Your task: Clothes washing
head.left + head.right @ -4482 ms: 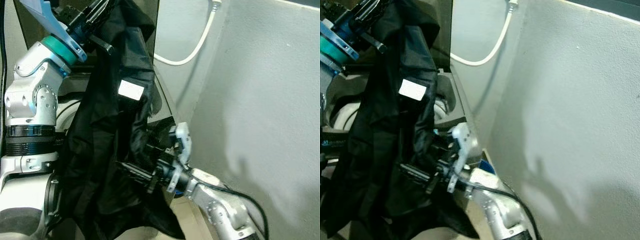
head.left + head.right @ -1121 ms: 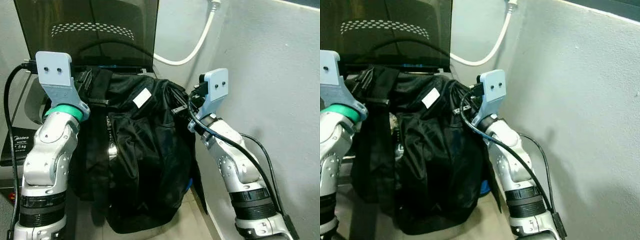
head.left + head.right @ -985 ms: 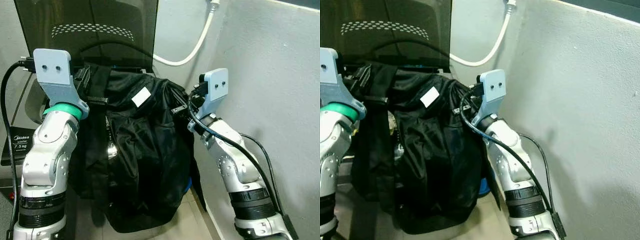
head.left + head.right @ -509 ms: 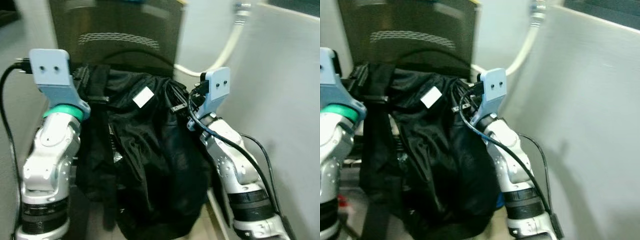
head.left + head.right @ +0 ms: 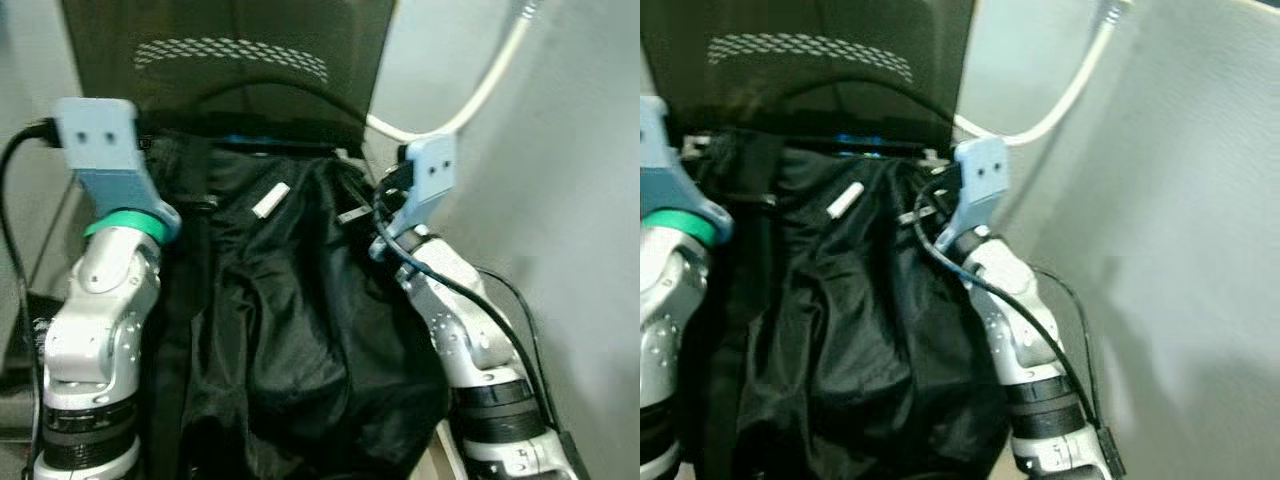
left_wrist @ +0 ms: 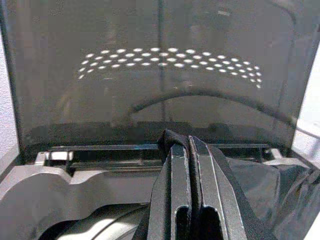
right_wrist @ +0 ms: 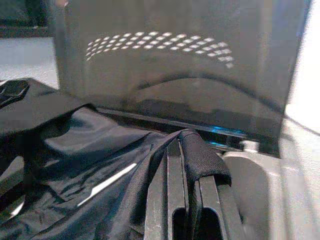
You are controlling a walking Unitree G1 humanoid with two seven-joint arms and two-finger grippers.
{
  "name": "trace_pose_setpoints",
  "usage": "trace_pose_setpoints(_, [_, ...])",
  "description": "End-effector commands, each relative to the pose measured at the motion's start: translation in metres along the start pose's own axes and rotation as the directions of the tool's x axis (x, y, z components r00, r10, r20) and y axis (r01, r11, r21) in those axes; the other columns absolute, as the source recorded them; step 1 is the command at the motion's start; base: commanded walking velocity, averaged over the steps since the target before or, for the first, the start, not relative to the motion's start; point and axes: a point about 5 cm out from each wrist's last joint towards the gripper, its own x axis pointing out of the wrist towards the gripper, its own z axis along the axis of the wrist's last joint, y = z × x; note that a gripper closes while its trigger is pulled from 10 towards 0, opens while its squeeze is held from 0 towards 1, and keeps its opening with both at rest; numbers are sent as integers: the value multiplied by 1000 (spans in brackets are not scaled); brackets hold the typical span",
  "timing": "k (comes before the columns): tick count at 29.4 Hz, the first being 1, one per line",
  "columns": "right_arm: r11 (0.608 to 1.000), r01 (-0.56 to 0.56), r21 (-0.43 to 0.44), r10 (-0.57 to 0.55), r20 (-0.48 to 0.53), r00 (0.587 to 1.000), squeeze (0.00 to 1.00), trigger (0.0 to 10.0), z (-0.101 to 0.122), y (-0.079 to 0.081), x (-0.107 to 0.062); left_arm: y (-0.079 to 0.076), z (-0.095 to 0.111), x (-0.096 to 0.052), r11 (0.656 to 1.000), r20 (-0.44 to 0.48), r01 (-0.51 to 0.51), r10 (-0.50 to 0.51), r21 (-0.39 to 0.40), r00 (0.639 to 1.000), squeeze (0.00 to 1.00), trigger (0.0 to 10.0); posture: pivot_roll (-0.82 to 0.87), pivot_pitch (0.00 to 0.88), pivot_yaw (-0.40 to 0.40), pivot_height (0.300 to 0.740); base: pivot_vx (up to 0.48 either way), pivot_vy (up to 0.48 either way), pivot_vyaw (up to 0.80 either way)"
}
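Observation:
A black garment [image 5: 300,340] with a white label [image 5: 270,200] hangs between my two arms, draped over the front of a top-loading washing machine [image 6: 45,180]. My left gripper [image 6: 189,145] is shut on the garment's edge at the left; a fold of black cloth sits pinched over the fingertips. My right gripper [image 7: 184,145] is shut on the garment's other edge at the right, cloth folded over its fingers [image 7: 175,190]. The machine's dark tinted lid [image 5: 230,70] stands raised behind both grippers. The drum opening lies partly hidden under the cloth.
A grey wall [image 5: 560,200] stands close on the right. A white hose [image 5: 480,90] curves down along it to the machine's back corner. The machine's blue-lit panel edge [image 5: 880,143] shows under the lid.
The view has shifted closer to the machine and its raised lid. The garment's top edge has gone forward over the opening, and its white label now lies flatter and farther back.

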Motion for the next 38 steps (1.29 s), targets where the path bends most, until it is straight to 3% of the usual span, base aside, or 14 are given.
trace_pose_setpoints(1, [1000, -7, 1, 7, 6, 1000, 0, 10000, -1, 3, -1, 2, 3, -3, 1000, 15, -13, 13, 5, 1000, 0, 10000, 45, 66, -47, 740, 0, 0, 0])
trace_pose_setpoints(9, [1000, -7, 4, 6, 11, 1000, 0, 10000, -1, 2, -2, 2, 3, -3, 1000, 9, -20, 20, -19, 1000, 0, 10000, 44, 68, -49, 740, 0, 0, 0])
trace_pose_setpoints(27, [1000, -1, 9, 0, 11, 1000, 0, 10000, -1, 1, -1, 2, 3, -3, 1000, 8, -15, 15, -13, 1000, 0, 10000, 44, 66, -48, 740, 0, 426, 0])
trace_pose_setpoints(32, [1000, -3, 13, 3, 10, 1000, 0, 10000, -2, 2, 0, 7, -3, -3, 997, -47, -41, 44, 57, 998, 0, 10000, 44, 65, -48, 740, 0, -384, 0])
trace_pose_setpoints(38, [1000, -2, 14, 2, 10, 1000, 0, 10000, -2, 2, 0, 12, -6, -3, 994, -69, -82, 87, 66, 994, 0, 10000, 44, 64, -48, 740, 0, -320, 0])
